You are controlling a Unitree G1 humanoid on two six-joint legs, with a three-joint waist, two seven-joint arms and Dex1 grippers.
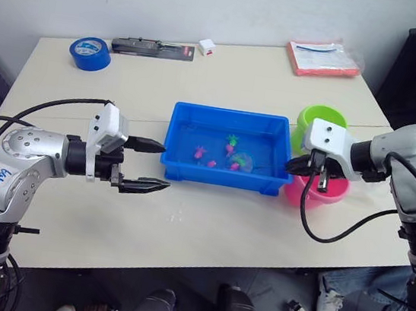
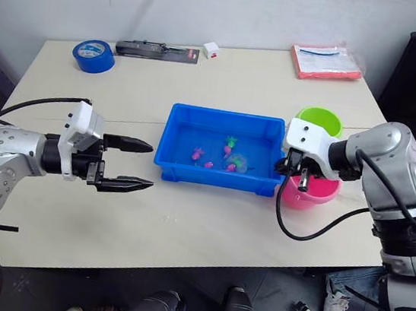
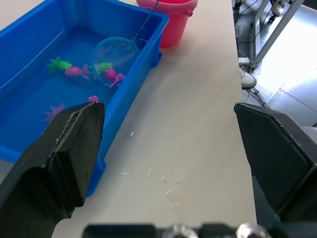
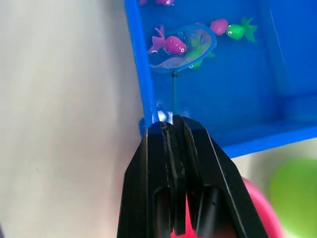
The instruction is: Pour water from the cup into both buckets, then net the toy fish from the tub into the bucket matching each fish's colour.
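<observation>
The blue tub (image 1: 229,113) holds water and several toy fish, pink (image 1: 200,153) and green (image 1: 232,139). The net (image 4: 183,47) lies dipped in the tub's right half. A pink fish (image 4: 171,44) is in its hoop and a green one sits beside it. My right gripper (image 1: 292,167) is shut on the net's thin handle at the tub's right wall, over the pink bucket (image 1: 335,194). Behind that stands the green bucket (image 1: 323,117). Left of the tub, my left gripper (image 1: 166,167) hovers open and empty. The cup is out of view.
At the table's far edge lie a blue tape roll (image 1: 90,53), a black tool (image 1: 151,48), a small white box (image 1: 206,46) and a red packet (image 1: 323,59). Water drops (image 3: 166,178) spot the table in front of the tub. A person's shoes (image 1: 330,308) show near the right front corner.
</observation>
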